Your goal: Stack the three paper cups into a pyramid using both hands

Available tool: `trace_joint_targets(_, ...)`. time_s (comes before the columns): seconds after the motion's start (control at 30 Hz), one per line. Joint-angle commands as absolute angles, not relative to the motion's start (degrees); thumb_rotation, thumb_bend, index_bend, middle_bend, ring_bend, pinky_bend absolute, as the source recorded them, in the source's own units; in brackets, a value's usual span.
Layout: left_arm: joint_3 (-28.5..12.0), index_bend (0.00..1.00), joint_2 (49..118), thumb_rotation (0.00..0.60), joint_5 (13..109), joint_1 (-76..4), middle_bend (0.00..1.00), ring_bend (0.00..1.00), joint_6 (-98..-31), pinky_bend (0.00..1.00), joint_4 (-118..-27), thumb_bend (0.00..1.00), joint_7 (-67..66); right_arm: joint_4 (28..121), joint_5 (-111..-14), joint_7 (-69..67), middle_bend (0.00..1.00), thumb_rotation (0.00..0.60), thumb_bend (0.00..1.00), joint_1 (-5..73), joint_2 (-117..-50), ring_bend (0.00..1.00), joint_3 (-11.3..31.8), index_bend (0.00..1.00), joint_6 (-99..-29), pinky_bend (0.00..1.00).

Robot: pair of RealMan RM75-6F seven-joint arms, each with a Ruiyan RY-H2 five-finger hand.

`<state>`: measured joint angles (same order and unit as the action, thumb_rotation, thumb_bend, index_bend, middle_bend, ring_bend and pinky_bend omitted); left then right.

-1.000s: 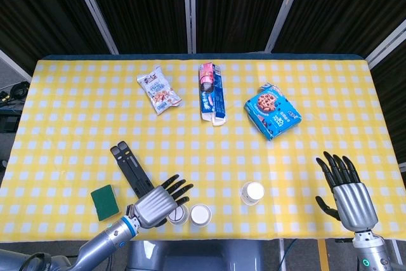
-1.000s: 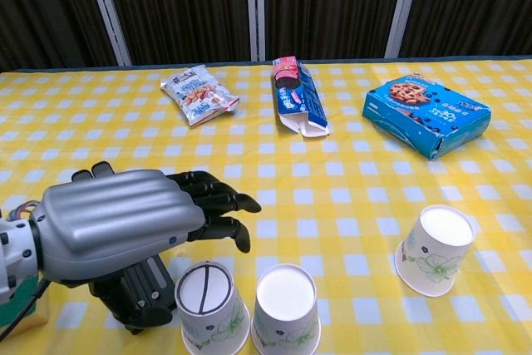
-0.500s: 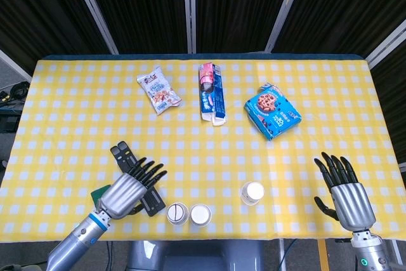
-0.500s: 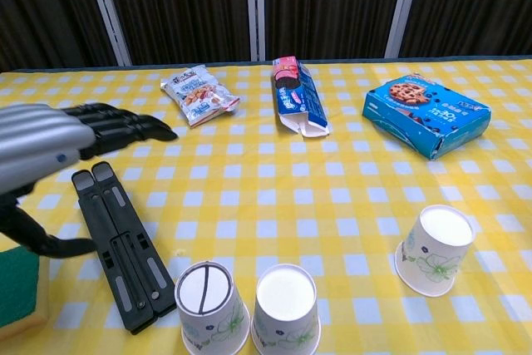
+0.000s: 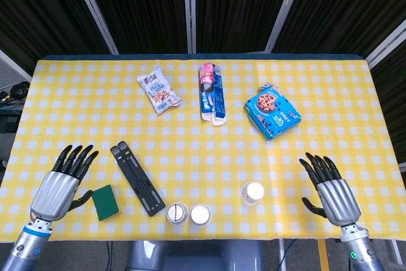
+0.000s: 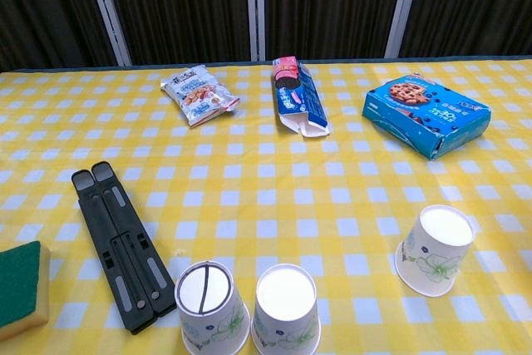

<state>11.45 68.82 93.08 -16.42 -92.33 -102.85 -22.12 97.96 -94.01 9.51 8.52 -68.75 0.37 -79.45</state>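
Three white paper cups stand upside down near the table's front edge. Two of them sit side by side, the left cup [image 5: 176, 213] [image 6: 210, 308] with a dark line across its base and the middle cup [image 5: 200, 214] [image 6: 285, 309] next to it. The third cup [image 5: 252, 193] [image 6: 433, 248] stands apart to the right. My left hand [image 5: 59, 188] hovers at the far left with fingers spread and holds nothing. My right hand [image 5: 332, 188] hovers at the far right, fingers spread and empty. Neither hand shows in the chest view.
A black folded stand [image 5: 137, 179] [image 6: 120, 243] lies left of the cups, a green sponge [image 5: 104, 202] [image 6: 18, 288] beside it. At the back lie a snack bag [image 5: 158, 89], a cookie sleeve [image 5: 211, 92] and a blue cookie box [image 5: 272, 110].
My left hand has drawn back from beside the two cups to the far left and left the chest view. My right hand has shifted slightly left and down. The cups have not moved.
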Motion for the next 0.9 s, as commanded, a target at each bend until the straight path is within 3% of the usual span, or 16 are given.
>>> trace_joint_targets(0.03, 11.5, 0.00, 67.4, 0.600, 94.8, -15.3, 0.00, 0.00, -93.9, 0.00, -102.3, 0.23, -19.9, 102.4, -92.1, 14.3, 0.00, 0.600, 0.18, 11.4, -68.2, 0.00, 1.0, 0.13, -74.2, 0.00)
trace_joint_targets(0.33, 11.1, 0.00, 65.6, 0.600, 97.1, -14.1, 0.00, 0.00, -93.7, 0.00, -101.9, 0.23, -16.7, 110.2, -82.8, 23.9, 0.00, 0.600, 0.24, 16.3, -70.4, 0.00, 1.2, 0.20, -62.5, 0.00)
trace_joint_targets(0.9, 9.3, 0.00, 65.4, 0.600, 98.0, -13.0, 0.00, 0.00, -90.9, 0.00, -102.2, 0.23, -17.0, 108.6, -76.4, 28.1, 0.00, 0.600, 0.28, 18.9, -75.8, 0.00, 2.0, 0.25, -60.7, 0.00)
